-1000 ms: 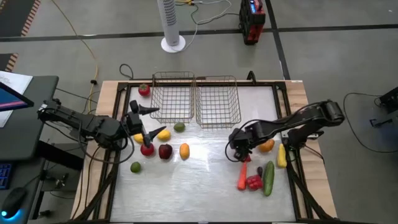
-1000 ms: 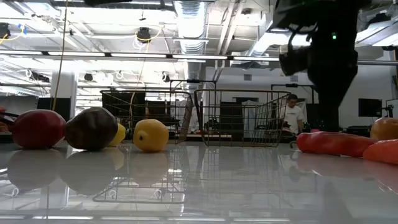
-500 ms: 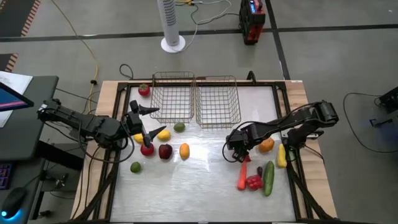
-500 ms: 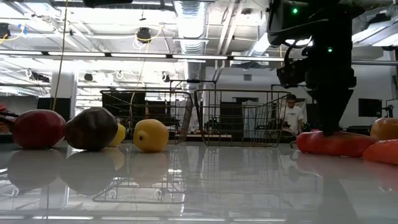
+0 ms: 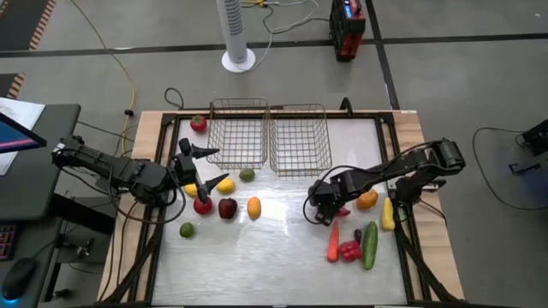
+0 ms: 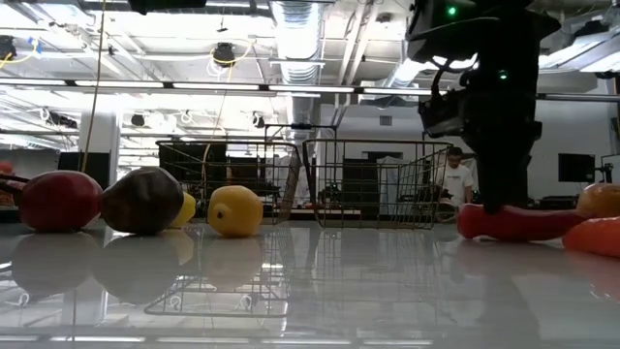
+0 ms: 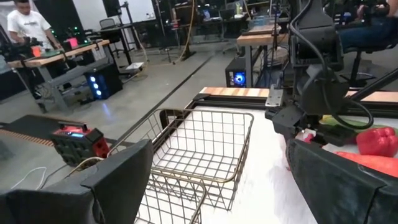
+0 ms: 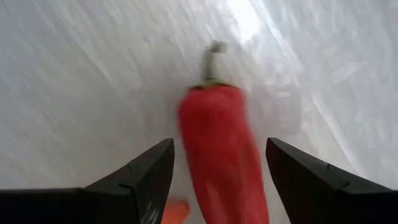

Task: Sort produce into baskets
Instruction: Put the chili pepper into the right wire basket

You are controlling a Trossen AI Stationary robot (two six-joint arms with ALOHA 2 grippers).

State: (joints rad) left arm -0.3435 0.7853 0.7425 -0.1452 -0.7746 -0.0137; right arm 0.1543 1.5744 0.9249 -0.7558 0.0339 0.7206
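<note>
White, glossy tabletop (image 5: 282, 257) is filling the middle of the high view, framed in pale wood. Right of centre, the right gripper (image 5: 324, 212) is being held low with its fingers (image 8: 143, 177) apart on either side of a red, tapered toy chili pepper (image 8: 221, 149), not touching it in the right wrist view. Just right of it an orange round fruit (image 5: 366, 200) is lying, with a green cucumber (image 5: 370, 245) and an orange carrot (image 5: 333, 246) lower right. Two grey wire-mesh baskets (image 5: 241, 137) (image 5: 300, 141) are standing side by side at upper centre. At centre left, the left gripper (image 5: 199, 169) is being held open above a red apple (image 5: 203, 205) and a yellow lemon (image 5: 224, 185).
</note>
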